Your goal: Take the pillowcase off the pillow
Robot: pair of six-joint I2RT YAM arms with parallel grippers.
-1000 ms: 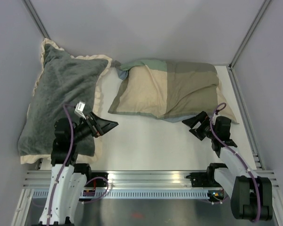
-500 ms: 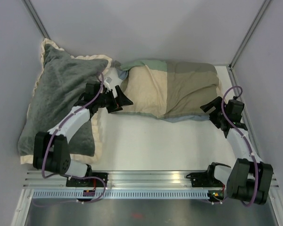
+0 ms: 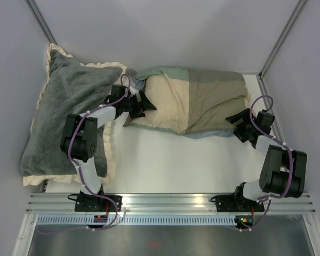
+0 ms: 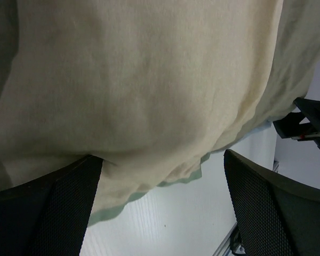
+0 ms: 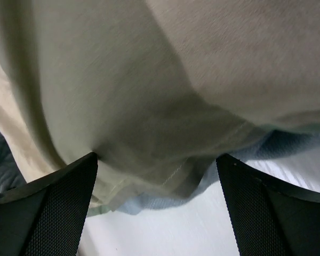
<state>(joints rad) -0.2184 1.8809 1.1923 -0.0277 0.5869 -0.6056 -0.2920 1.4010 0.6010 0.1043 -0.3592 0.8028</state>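
**A:** Where's the pillowcase?

**B:** The pillowcase [image 3: 189, 101] lies flat on the table [image 3: 165, 160]. It looks plump, with the beige and sage-green blocks facing up and grey-blue showing along its near edge. The pillow is inside it, and I can't make out the pillow's own surface.

**A:** And the hands?

**B:** The left gripper [image 3: 145, 103] is at the pillowcase's left end, its fingers spread wide. In its wrist view, beige cloth with a green hem bulges down between them, and nothing is pinched. The right gripper [image 3: 236, 125] is at the pillowcase's near right corner, its fingers just as wide. Cloth with a grey-blue edge sags between them, unclamped.

**A:** What's around it?

**B:** A dark grey plush pillow [image 3: 69, 112] with a cream ruffle lies just left of the pillowcase, the ruffle close against its left end. The left arm [image 3: 96, 114] reaches across that ruffle.
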